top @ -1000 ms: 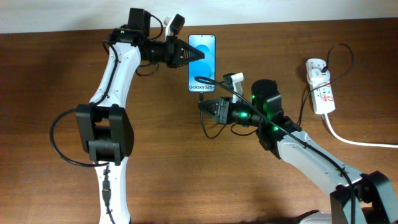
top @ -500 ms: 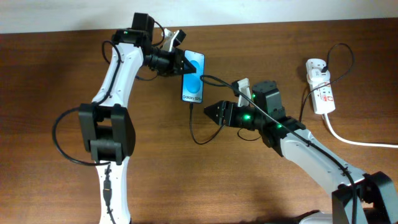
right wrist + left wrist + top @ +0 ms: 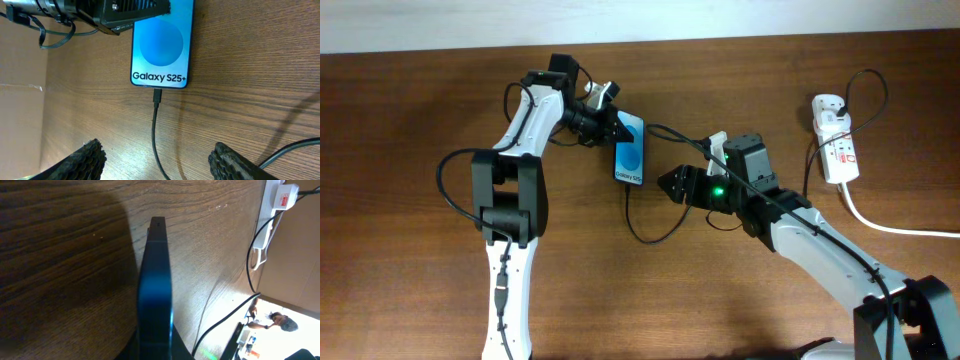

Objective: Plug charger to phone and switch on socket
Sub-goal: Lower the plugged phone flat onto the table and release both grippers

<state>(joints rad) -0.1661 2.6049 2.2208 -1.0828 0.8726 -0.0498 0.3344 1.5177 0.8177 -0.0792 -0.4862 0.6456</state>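
Since one second ago, the phone has been lowered toward the table and turned slightly. The right gripper has left the phone's bottom edge and now sits apart from it at about 4 o'clock. In the right wrist view the charger has its plug tip seated in the port below the white text, so the plugging step appears complete. The socket remains to be switched on. It lies well apart from the phone at 3 o'clock, and its switch position cannot be read. The right gripper's fingers are spread wide and hold nothing, with the cable running loose between them. The left gripper is pinched on the phone's left long edge at about 10 o'clock and holds it tilted on edge, as the left wrist view shows.
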